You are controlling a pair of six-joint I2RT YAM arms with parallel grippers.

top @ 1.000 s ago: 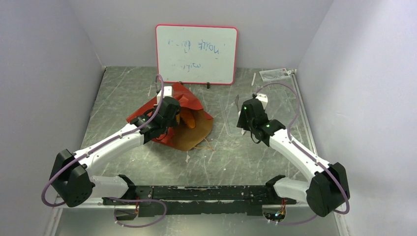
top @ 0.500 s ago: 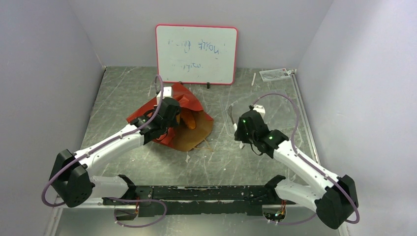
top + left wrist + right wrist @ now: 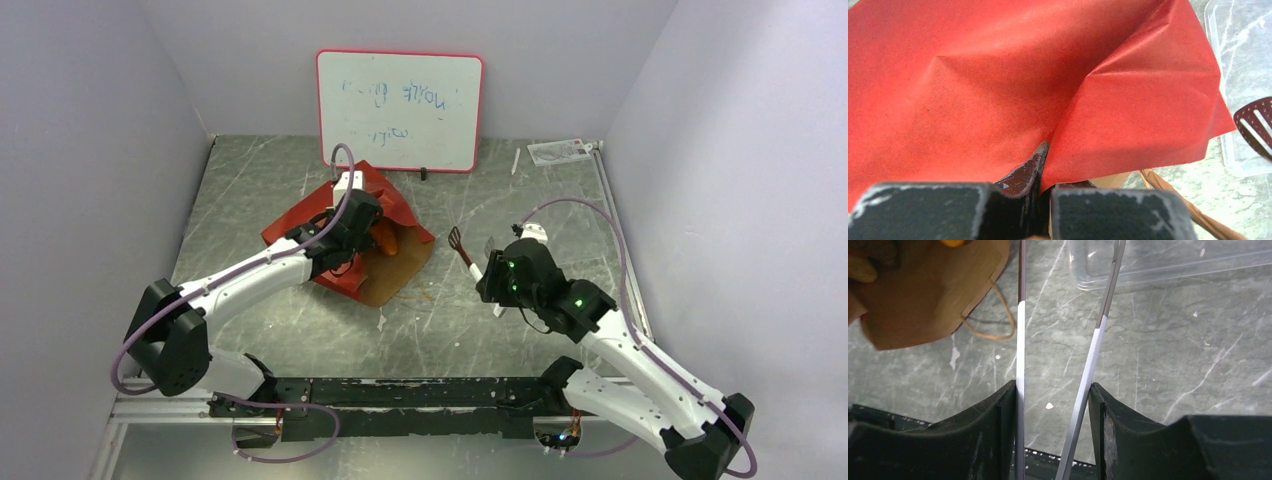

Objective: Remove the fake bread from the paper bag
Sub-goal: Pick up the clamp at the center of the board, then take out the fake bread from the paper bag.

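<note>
Left end effector clamped; right end effector gripping.

Shows paper bag lying crumpled on its side, left of centre, red lower part toward the back left, brown open mouth toward the front right, thin tan cord handle trailing from it. Shows fake bread inside that mouth: orange piece, tan piece beside it

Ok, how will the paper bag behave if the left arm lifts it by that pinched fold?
Probably floppy: the paper bag is thin, creased paper buckling around the left gripper, so it should fold rather than lift as a whole. Likely light, yet the fake bread at its mouth may slide out if tipped.
</note>
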